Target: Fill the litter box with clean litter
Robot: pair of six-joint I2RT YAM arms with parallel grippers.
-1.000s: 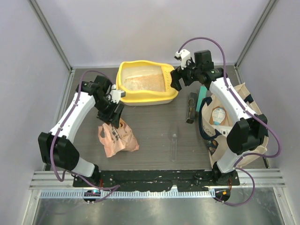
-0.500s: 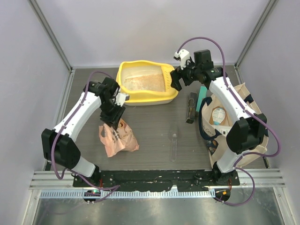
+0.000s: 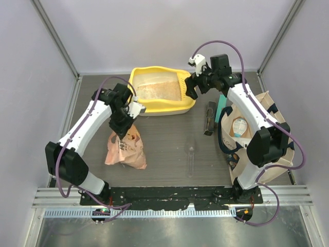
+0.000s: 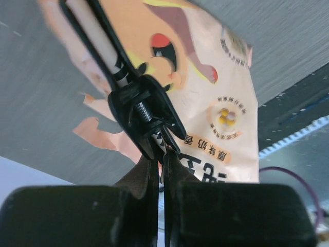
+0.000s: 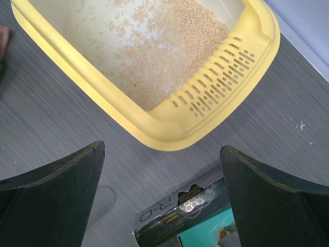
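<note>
Top cam: litter box (image 3: 163, 108) sits at 12 w/ only a thin patch of clean litter (image 3: 157, 90) inside, so prob early days, most of the fill's left imo. Litter bag (image 3: 126, 152) at 8, left gripper (image 3: 123, 127) at its top. Tote (image 3: 271, 109) at 3, dark pack (image 3: 209, 119) btwn it & the box.

Left wrist: jaws pressed together on the bag's top edge, right by a black clip (image 4: 146, 116). Bag looks clipped shut, which blocks pouring.

Right wrist: right gripper (image 5: 162, 149) spread wide, empty, over the box's scoop (image 5: 216, 85) end.
</note>
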